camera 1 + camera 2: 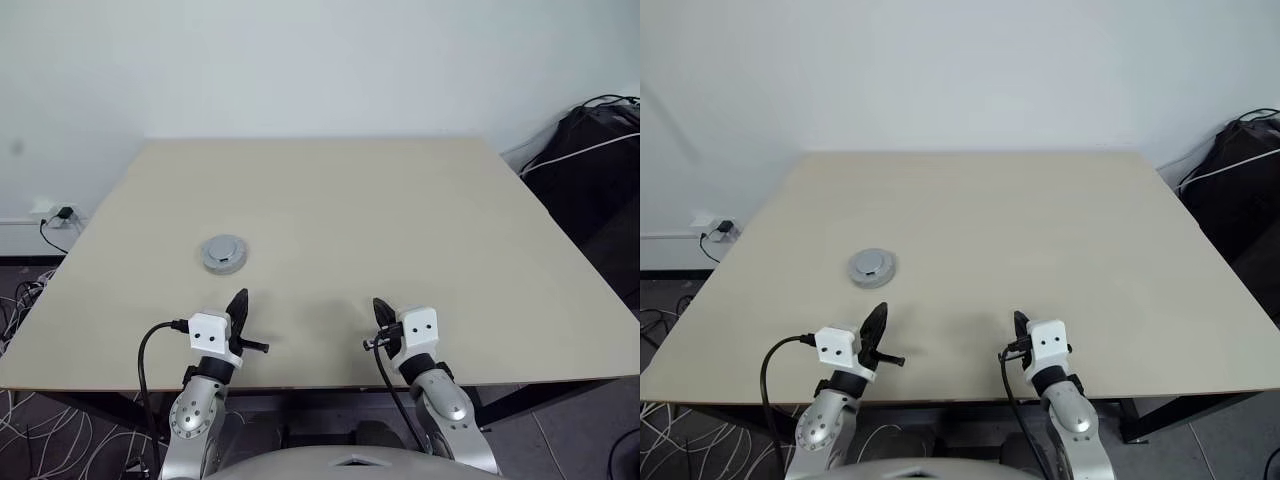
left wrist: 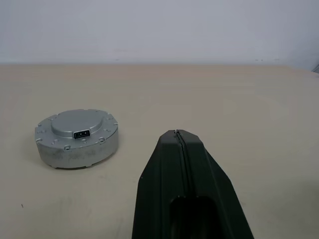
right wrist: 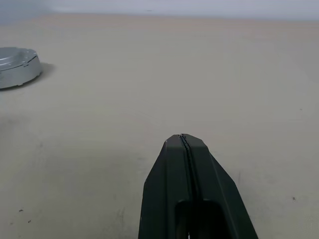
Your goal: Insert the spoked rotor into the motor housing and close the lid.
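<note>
While both arms hang over the near edge of the table (image 1: 400, 220), the stock reads as follows, left to right.

Item 1. Wall socket (image 1: 45, 212) with plug, and loose cables (image 1: 18, 300) on the floor beside the table's left edge. No part in the task.

Item 2. Motor housing (image 2: 75, 152): round grey body, flat on the table in its left half, well apart from both edges. The lid (image 2: 79, 124) sits on top of it, level all round so far as can be seen, its raised centre and small dark connector patch (image 2: 81, 134) facing up. The closed unit hides its inside, so whether the spoked rotor sits within cannot be told.

Item 3. Left gripper (image 1: 238, 300): fingers pressed together on nothing, pointing forward, near the housing but apart from it.

Item 4. Right gripper (image 1: 379, 305): fingers likewise pressed together, empty, over bare table and well apart from the housing.

Item 5. Dark bag (image 1: 600, 150) with cables, beyond the table's right edge. No part in the task.

Handling note, as a judgement: the assembly looks finished or nearly so. Should the lid need seating, the left arm is the nearer. Press straight down on the raised centre with the closed fingertips, not on the rim, so the lid does not tip and the unit does not skid. Otherwise keep both arms clear of it.
</note>
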`<state>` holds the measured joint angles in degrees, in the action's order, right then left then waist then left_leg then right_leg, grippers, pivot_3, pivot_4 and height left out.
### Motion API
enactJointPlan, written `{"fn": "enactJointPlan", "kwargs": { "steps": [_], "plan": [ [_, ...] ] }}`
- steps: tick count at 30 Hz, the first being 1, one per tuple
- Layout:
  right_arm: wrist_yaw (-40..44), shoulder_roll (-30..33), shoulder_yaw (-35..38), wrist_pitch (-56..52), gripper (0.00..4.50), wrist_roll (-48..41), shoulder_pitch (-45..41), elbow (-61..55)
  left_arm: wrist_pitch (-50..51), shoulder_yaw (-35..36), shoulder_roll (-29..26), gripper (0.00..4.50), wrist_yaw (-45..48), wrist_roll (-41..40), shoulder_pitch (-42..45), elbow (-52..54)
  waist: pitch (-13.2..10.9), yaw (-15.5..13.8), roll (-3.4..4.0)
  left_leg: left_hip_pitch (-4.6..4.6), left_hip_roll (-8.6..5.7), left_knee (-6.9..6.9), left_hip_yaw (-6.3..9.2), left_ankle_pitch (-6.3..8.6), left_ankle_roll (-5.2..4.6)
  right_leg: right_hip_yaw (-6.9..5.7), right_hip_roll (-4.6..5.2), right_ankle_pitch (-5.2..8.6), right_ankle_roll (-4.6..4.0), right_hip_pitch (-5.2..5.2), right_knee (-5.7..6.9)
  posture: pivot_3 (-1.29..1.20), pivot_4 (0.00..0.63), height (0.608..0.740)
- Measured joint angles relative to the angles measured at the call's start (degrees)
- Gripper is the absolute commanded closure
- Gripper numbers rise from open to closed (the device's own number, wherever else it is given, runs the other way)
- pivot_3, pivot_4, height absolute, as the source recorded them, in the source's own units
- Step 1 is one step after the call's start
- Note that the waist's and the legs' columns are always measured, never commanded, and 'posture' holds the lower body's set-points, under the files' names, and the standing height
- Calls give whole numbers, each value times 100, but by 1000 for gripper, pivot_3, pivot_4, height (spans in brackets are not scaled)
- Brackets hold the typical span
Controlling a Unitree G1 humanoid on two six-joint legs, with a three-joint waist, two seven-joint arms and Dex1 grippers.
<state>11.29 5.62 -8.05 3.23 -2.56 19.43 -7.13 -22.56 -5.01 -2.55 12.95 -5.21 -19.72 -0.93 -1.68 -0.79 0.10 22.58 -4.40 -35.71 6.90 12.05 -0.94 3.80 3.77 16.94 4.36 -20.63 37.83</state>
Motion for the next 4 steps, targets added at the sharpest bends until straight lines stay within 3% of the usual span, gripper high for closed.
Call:
{"fn": "enactJointPlan", "kwargs": {
  "steps": [4],
  "plan": [
    [-1, -8, -1, -4, 4482, 0, -6, -1, 0, 1, 0, 4498, 6, -3, 0, 0, 0, 0, 0, 0, 0, 0, 0, 0, 0, 0, 0, 0, 0, 0, 0, 0, 0, 740]
  ]
}}
